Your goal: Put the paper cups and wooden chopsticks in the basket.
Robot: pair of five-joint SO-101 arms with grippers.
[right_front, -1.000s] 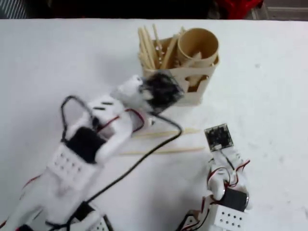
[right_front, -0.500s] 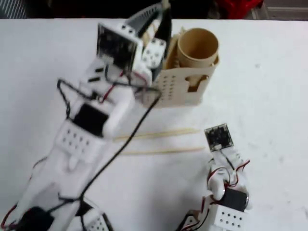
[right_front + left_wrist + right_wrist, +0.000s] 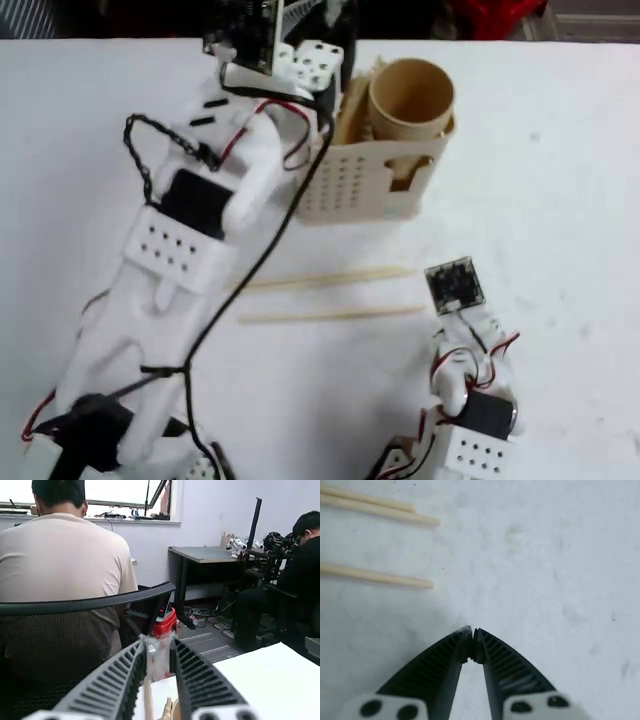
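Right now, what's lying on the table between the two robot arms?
Loose wooden chopsticks lie flat on the white table there, plain in the high view; their ends lie ahead of the right gripper.

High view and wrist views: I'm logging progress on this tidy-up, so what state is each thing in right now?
basket: upright, partly filled.
paper cup: in the basket, open end up.
standing chopsticks: in the basket, leaning.
loose chopsticks: lying flat on the table, outside the basket.
left gripper: raised above the basket; grip unclear.
right gripper: shut, empty, low over the table.
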